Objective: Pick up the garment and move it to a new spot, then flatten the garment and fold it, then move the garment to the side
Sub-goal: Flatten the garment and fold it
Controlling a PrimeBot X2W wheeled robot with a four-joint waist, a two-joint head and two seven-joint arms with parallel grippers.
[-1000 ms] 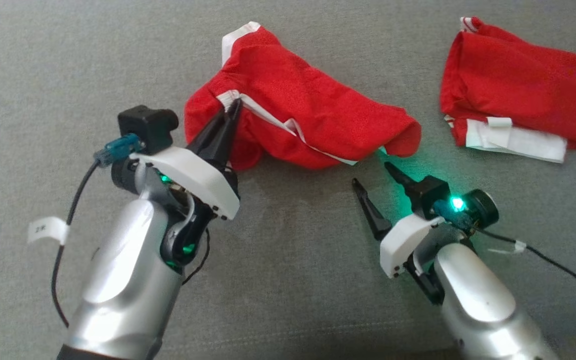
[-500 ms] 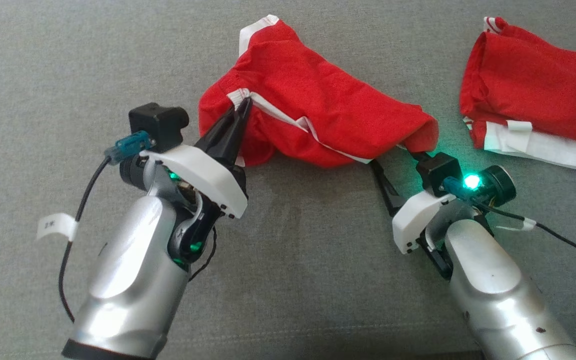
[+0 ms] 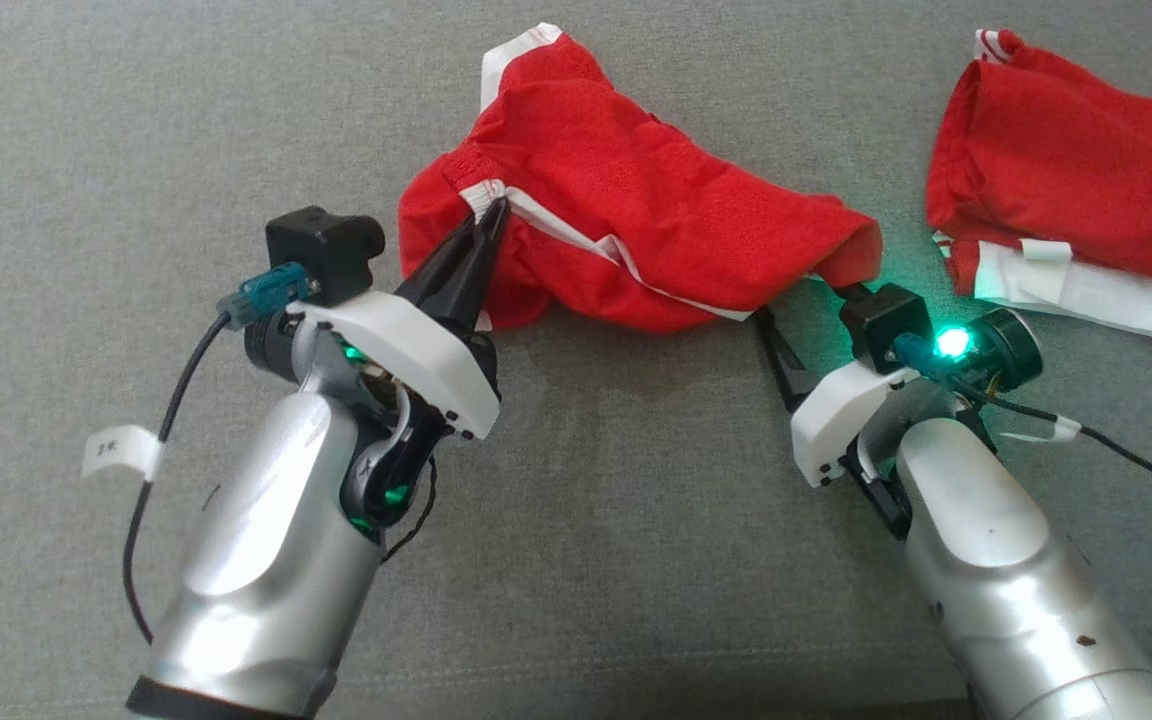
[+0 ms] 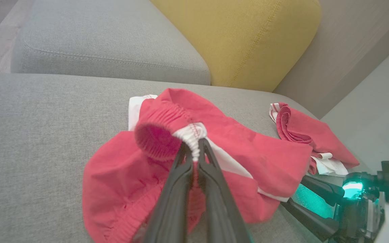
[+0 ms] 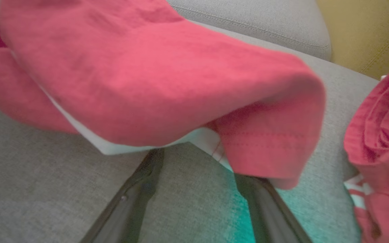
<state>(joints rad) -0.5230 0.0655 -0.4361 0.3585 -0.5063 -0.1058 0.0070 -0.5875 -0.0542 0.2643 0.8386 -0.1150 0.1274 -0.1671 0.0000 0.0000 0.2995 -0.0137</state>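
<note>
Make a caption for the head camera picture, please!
Left claw pinches the red garment by its white band; open right claw sits at its far edge.

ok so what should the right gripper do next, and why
Probably close the right gripper on the hem of the garment: its open fingers reach under that drooping edge, while the left gripper is shut on the waistband, so a second hold would let both arms lift it.

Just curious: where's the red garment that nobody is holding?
Head view: the unheld red garment lies upper right on the grey cushion, beyond the right tool.
</note>
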